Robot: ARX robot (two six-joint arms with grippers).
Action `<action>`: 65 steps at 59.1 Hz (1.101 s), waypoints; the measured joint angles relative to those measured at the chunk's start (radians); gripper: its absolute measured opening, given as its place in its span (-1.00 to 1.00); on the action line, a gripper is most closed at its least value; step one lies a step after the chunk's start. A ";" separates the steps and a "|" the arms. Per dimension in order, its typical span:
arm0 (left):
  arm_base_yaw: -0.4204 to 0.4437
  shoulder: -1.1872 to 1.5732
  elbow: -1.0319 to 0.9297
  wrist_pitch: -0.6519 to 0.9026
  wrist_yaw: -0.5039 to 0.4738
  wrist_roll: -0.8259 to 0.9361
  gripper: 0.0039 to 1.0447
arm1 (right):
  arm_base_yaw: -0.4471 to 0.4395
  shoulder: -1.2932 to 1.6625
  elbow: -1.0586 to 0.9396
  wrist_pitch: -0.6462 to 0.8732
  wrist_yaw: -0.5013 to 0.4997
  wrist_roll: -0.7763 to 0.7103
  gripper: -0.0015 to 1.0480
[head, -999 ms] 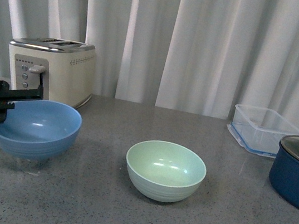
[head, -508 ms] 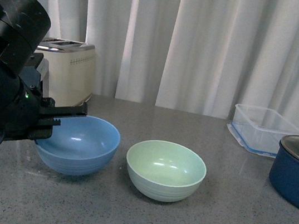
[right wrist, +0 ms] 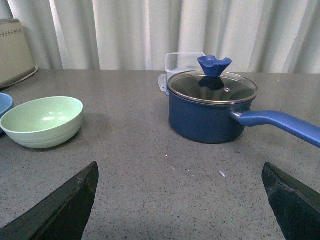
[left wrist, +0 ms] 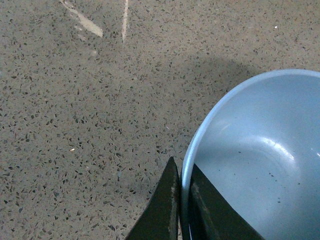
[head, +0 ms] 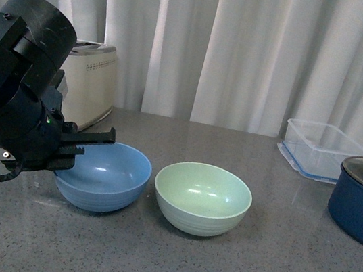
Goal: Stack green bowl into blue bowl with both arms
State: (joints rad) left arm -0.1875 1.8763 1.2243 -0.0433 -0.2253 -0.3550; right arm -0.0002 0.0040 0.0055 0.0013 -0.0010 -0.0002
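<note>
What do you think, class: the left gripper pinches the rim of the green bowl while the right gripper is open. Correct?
No: the left gripper pinches the rim of the blue bowl, not the green bowl, as the left wrist view shows. The right gripper is indeed open.

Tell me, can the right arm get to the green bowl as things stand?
Probably yes: the open right gripper faces the green bowl across bare counter, and the navy pot stands off to one side.

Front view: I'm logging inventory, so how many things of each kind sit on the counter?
Bowls: 2, the blue bowl and the green bowl
Toaster: 1
Clear container: 1
Lidded pot: 1
Total: 5
</note>
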 joint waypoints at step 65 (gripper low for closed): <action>0.055 -0.500 -0.383 0.103 -0.069 0.116 0.87 | 0.000 0.000 0.000 0.000 0.000 0.000 0.81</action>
State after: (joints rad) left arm -0.1326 1.3758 0.8410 0.0593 -0.2939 -0.2394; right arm -0.0002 0.0040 0.0055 0.0013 -0.0010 -0.0002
